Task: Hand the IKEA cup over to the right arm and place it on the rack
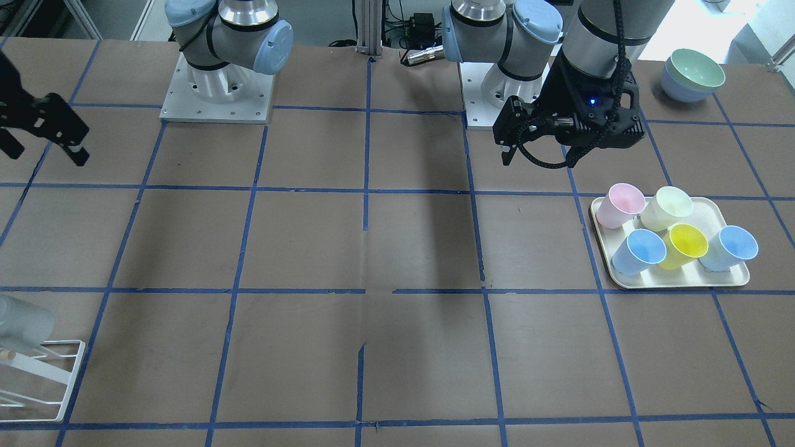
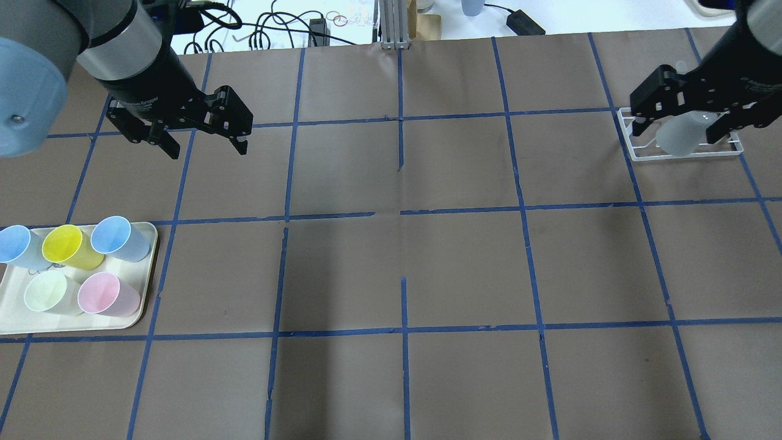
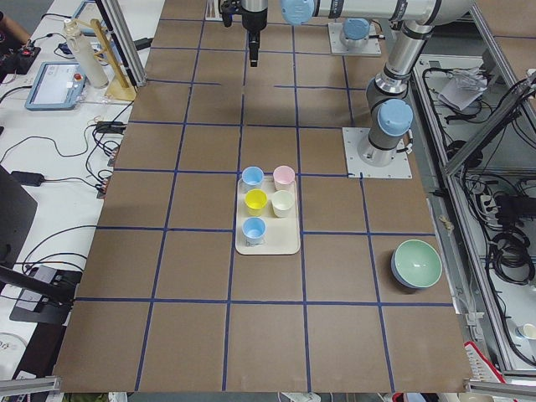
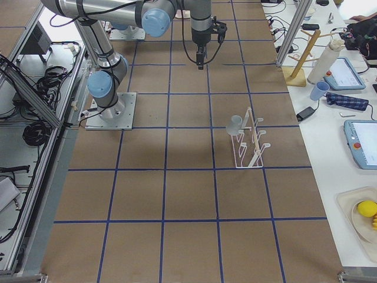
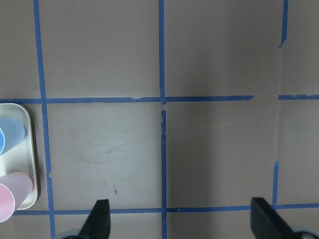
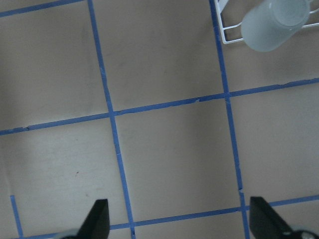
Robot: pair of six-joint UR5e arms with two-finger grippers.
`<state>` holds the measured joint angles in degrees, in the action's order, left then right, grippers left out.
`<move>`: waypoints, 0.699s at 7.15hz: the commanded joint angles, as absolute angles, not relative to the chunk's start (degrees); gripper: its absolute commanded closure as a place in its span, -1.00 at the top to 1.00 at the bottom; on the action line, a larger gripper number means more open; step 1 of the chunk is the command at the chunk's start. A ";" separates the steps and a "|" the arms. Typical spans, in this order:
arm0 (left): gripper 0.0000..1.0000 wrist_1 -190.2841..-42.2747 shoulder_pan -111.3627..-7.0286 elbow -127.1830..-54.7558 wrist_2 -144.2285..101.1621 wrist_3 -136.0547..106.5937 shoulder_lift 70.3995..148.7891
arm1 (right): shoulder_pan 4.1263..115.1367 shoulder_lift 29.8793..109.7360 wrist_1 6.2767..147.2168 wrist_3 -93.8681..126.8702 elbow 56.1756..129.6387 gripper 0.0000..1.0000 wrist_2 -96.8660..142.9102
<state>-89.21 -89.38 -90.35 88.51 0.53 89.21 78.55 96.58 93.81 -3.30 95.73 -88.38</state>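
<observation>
Brown table (image 2: 464, 269) w/ blue tape grid (image 2: 464, 211).

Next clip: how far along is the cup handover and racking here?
Done: the grey IKEA cup sits tilted on a peg of the white wire rack, so handover and placing look finished. In hand: nothing. The right claw and left claw are both open and empty, and the right one is clear of the cup. Left: seemingly nothing for this cup.

There are five pastel cups (image 2: 64, 245), one grey IKEA cup (image 2: 678, 137), one tray (image 1: 677, 279), one rack (image 4: 248, 147) and two stacked bowls (image 1: 694, 74).
</observation>
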 commanded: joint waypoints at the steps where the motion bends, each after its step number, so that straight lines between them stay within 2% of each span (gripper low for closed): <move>1: 1.00 -89.21 -89.38 -90.35 88.51 0.53 89.21 | 89.52 96.85 93.26 3.67 96.50 1.00 -92.71; 5: 1.00 -89.21 -89.38 -90.35 88.59 0.53 89.21 | 89.30 97.12 90.44 3.35 96.50 1.00 -92.02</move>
<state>-89.21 -89.38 -90.35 88.54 0.53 89.21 89.99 97.07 90.75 4.80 96.46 -92.14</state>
